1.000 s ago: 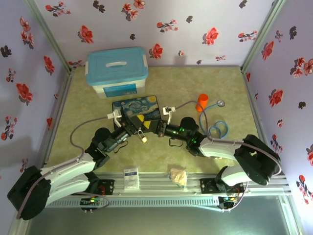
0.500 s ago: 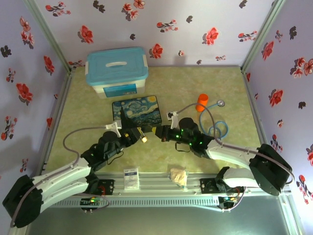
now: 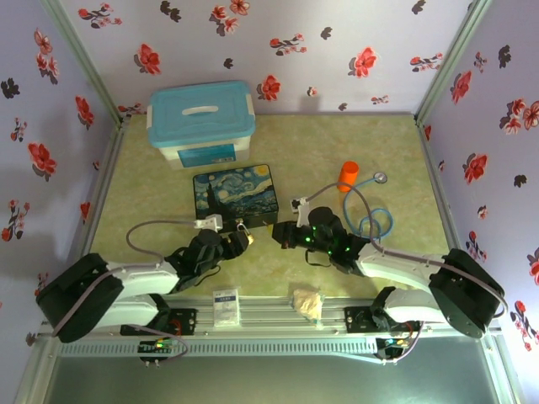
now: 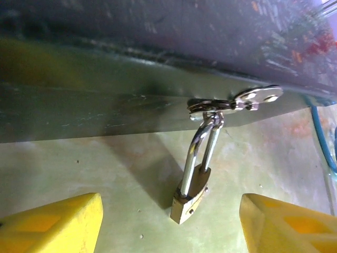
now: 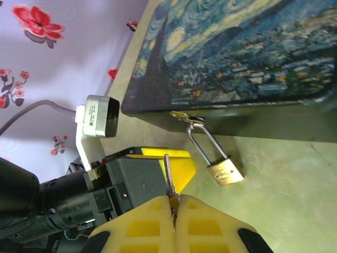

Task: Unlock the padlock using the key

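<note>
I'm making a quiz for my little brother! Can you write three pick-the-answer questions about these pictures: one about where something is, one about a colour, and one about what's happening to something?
1. Where does the small brass padlock with the silver shackle hang?
A) on the blue-lidded bin
B) on the metal latch of the dark box painted with a starry sky
C) on the orange cylinder

2. What colour are the fingers of the right tool?
A) yellow
B) red
C) green

3. Where is the thin dark metal key?
A) lying on the table
B) inside the padlock
C) pinched in the shut right tool

Answers:
1 B, the shackle hooks through the box's latch.
2 A, both fingers look yellow in the right wrist view.
3 C, the key sticks out from between the closed fingers.
</note>
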`<state>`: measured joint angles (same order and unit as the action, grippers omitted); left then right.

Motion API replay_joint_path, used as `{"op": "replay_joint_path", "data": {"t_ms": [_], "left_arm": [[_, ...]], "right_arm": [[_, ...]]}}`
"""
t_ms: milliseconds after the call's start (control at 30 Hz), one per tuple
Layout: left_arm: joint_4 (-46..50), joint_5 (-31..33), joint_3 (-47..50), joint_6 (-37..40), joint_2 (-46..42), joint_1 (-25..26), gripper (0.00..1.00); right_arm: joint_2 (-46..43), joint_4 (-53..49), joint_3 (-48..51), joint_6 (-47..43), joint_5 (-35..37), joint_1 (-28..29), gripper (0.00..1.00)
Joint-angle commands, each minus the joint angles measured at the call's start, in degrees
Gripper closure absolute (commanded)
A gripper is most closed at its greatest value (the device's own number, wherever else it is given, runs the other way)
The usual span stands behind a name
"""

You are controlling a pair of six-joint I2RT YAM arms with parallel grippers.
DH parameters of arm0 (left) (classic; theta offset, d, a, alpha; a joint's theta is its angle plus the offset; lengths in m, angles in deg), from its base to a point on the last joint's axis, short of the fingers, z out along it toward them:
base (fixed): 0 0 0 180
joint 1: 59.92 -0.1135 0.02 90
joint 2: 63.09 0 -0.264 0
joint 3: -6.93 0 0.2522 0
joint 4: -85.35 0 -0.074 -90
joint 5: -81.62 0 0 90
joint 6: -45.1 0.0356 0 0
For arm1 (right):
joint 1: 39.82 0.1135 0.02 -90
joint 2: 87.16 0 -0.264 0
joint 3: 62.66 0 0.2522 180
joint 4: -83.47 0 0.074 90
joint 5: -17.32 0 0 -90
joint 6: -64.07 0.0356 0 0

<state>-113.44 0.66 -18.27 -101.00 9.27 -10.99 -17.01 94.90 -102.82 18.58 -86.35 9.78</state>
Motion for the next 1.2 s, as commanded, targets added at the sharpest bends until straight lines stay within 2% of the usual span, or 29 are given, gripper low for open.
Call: {"op": "replay_joint_path", "data": {"t_ms": [0,167,333,467,567,667,967,1167], "left_arm": [[-5.84,2.31,-1.74,2.73,3.9,0.55,0.32],[-12.69,2.46,-1.76,1.17,10.87,1.2,0.43],[-9.73,4.75,-5.15,0.48,15.5,3.99,0.47],[-10.63,5.91,-5.08,-1.22,18.09,4.76,0.58],[-9.22,6.7,-5.17,-2.0,18.12,5.07,0.71],[-8.03,7.2,-5.17,-2.27,17.57,5.13,0.79],[-7.17,6.57,-4.82,-3.52,13.9,5.12,0.93],[-9.19,4.35,-4.12,-6.36,10.79,5.04,0.97]], "right_arm": [[-1.58,-0.43,0.99,-0.61,1.98,0.13,1.0],[-2.32,-1.37,1.6,-0.83,2.64,0.11,1.0],[-2.47,-1.62,2.21,-0.64,3.04,0.15,1.0],[-2.65,-1.59,2.77,-0.22,3.43,0.22,1.0],[-2.45,-1.59,3.1,0.21,3.88,0.48,1.0],[-1.03,-0.7,3.36,1.13,3.46,0.74,1.0],[7.64,8.47,3.76,9.03,-2.12,0.67,1.0],[12.27,11.65,3.15,12.7,-5.18,0.93,1.0]]}}
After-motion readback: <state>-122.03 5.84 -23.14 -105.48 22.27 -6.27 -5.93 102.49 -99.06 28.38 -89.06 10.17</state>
